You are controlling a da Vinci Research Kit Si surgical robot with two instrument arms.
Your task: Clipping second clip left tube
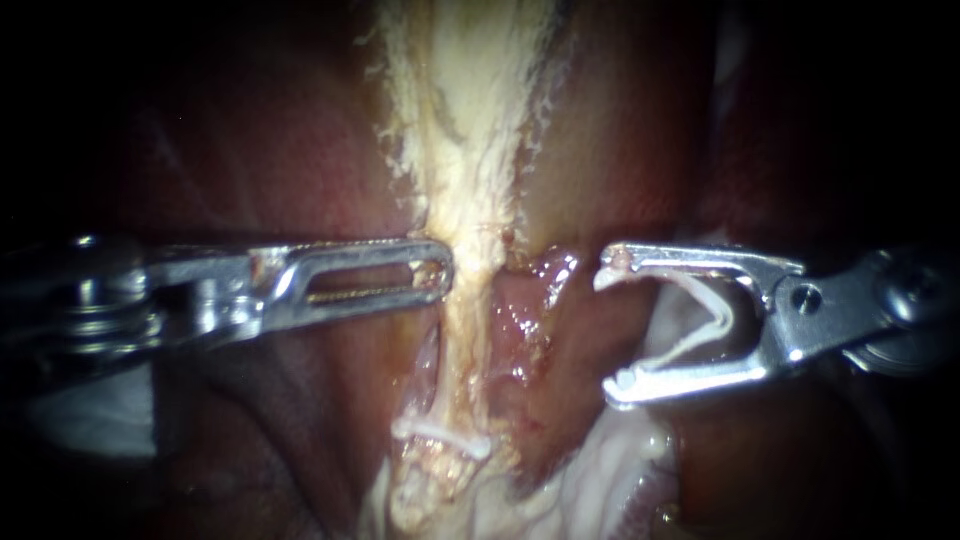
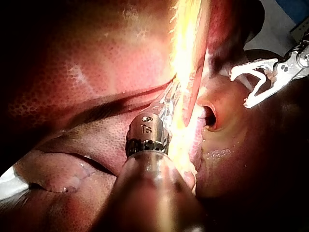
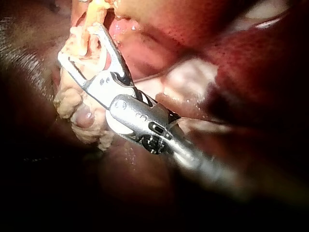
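Observation:
A pale tube runs down the middle of the endoscope view, with one white clip across its lower end. My left instrument comes in from the left, its slotted jaws shut on the pale tissue at the tube's edge, above that clip. To the right of the tube and apart from it, my right instrument holds an open white clip between jaws that stand wide apart. In the left wrist view my left instrument grips the bright strand, with my right instrument off to one side.
Dark red liver lies on both sides of the tube. Wet reddish tissue sits between the tube and my right instrument. White fatty tissue lies below. In the right wrist view, lumpy pale tissue lies beside my right instrument.

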